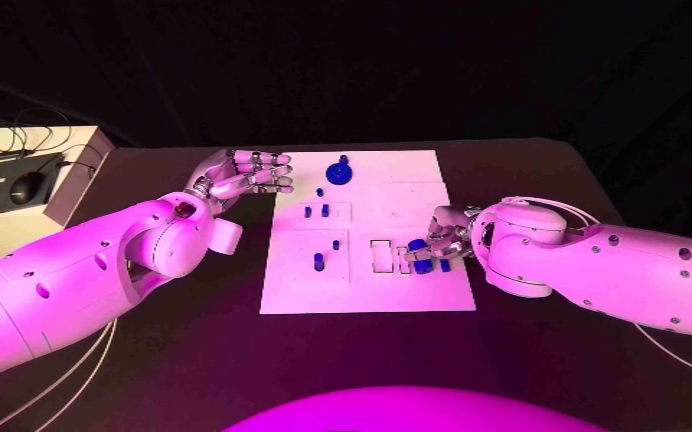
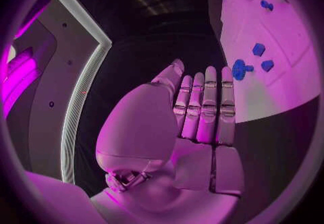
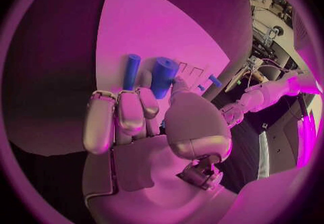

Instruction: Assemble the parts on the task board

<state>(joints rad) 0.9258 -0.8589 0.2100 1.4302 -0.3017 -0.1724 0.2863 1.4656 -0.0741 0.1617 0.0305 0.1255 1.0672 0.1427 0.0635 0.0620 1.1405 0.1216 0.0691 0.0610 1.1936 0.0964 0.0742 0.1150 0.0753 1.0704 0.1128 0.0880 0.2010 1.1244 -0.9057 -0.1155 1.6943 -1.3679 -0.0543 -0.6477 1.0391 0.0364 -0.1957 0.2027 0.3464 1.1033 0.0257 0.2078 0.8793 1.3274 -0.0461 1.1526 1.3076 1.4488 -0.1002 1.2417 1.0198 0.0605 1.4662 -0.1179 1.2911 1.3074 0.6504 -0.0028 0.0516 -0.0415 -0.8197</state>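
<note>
The black table (image 1: 548, 167) carries everything, and the white board (image 1: 378, 192) lies at its middle, long side running from six to twelve o'clock in the head view.

The left hand (image 1: 248, 174) hangs off the board's edge at about ten o'clock, fingers straight and laid side by side, holding nothing; the left wrist view shows them flat and pressed together above the dark table.

The right hand (image 1: 440, 237) sits over the board at about four o'clock, beside the outlined slots (image 1: 391, 255). In the right wrist view its fingers (image 3: 118, 119) are curled in towards the thumb, with a fat blue cylinder (image 3: 163, 76) at the thumb tip and a thin blue rod (image 3: 132, 71) just beyond the fingertips. Whether it is actually pinching either piece I cannot tell.

The other pieces lie well apart from it: a round blue disc (image 1: 339, 170) at twelve o'clock, two small pegs (image 1: 316, 211) left of middle, and a capsule-shaped piece (image 1: 317, 263) at about seven o'clock.

The step looks like picking up or seating a piece by the slots. Done well, the thumb and finger should close squarely on the cylinder's sides, keep it upright, and avoid knocking the rod alongside.
</note>
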